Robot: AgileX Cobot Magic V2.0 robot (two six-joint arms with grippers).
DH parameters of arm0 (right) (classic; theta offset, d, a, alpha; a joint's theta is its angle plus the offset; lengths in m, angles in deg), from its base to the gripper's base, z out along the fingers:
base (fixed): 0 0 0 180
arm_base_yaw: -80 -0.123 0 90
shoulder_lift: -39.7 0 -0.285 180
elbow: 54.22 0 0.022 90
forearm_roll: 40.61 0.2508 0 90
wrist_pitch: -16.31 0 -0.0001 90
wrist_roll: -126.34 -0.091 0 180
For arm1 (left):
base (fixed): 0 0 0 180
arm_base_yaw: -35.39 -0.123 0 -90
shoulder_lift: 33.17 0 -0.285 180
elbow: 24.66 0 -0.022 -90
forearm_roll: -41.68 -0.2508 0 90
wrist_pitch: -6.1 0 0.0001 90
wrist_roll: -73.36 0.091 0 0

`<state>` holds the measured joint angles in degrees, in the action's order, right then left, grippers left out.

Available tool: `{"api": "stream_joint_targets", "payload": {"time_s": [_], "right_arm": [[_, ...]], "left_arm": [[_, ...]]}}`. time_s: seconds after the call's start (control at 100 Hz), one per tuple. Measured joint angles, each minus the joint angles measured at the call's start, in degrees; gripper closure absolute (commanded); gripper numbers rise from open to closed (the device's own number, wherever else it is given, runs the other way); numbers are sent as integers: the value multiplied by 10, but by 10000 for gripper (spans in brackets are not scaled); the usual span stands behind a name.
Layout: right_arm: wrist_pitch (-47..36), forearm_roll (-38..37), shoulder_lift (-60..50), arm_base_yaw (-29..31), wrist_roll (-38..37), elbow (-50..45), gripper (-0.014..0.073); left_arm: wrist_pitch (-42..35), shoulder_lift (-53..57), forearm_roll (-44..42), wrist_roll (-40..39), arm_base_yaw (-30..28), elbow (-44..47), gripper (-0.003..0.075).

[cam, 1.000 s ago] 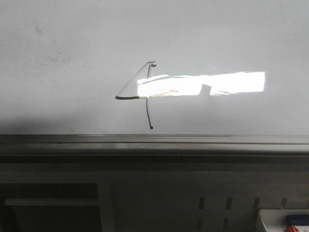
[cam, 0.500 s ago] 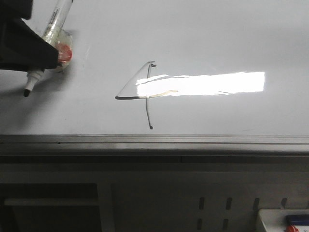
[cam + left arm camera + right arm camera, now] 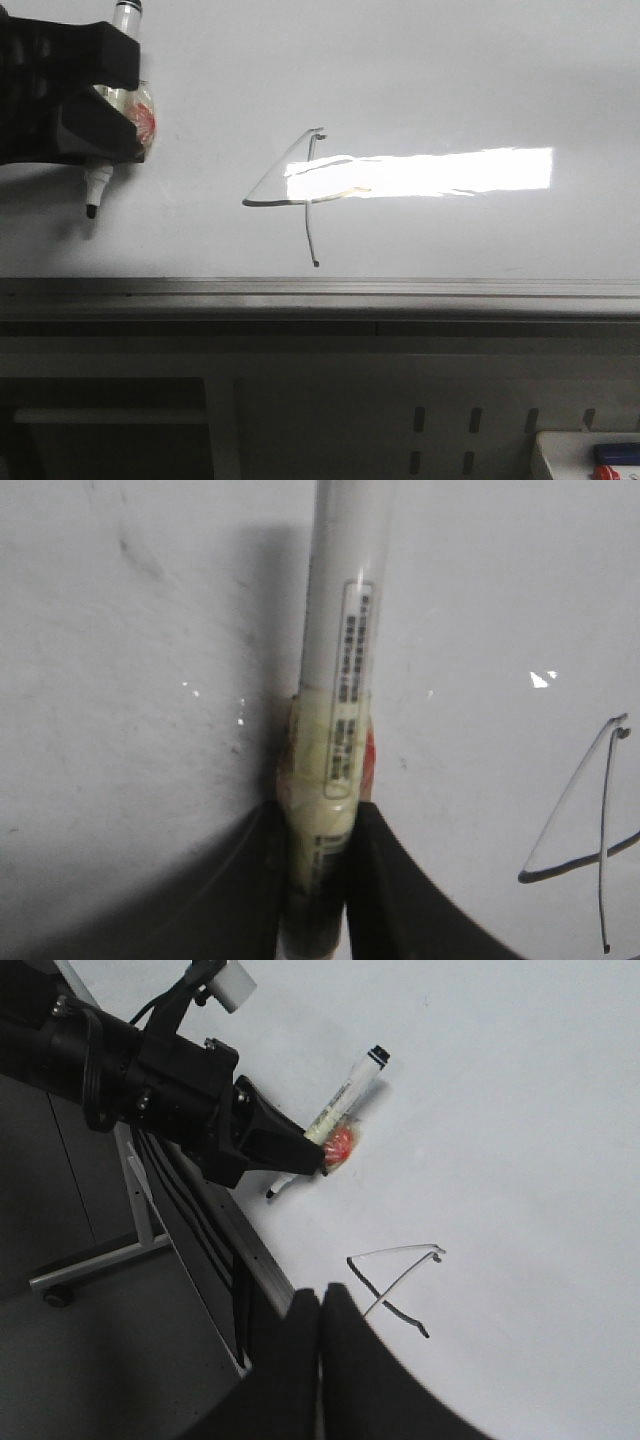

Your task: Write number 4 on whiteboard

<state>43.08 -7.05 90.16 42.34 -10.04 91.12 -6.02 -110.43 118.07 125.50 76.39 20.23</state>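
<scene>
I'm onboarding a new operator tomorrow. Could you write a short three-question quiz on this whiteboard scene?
1. True or false: the number 4 is already drawn on the whiteboard.
2. Which end effector holds the marker? A) left B) right C) neither
3. Fill in: in the front view, the marker tip sits to the ____ of the digit.

Key:
1. True; slanted stroke, bar and vertical stroke all show.
2. A; the left end effector grips it, while the right end effector is shut and empty.
3. Left, apart from the strokes.
</scene>
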Motion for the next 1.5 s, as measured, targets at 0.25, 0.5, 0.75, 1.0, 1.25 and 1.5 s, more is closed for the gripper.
{"api": "stream_joint_targets", "payload": {"time_s": [0.25,0.5,0.75,1.0,1.25,1.5], "right_arm": [[-1,8,0,0,0,0,648],[0,16,0,0,-1,0,648],[0,18,0,0,-1,0,648],[0,19,0,0,-1,0,648],[0,19,0,0,-1,0,648],[0,19,0,0,-1,0,648]], "left_arm": [[-2,-12,0,-5,1,-3,740],[-2,-12,0,-17,1,-3,740],[-2,-12,0,-19,1,-3,740],[-1,-12,0,-19,1,-3,740],[-1,-12,0,-20,1,-3,722],[1,-13,0,-21,3,-4,402]]}}
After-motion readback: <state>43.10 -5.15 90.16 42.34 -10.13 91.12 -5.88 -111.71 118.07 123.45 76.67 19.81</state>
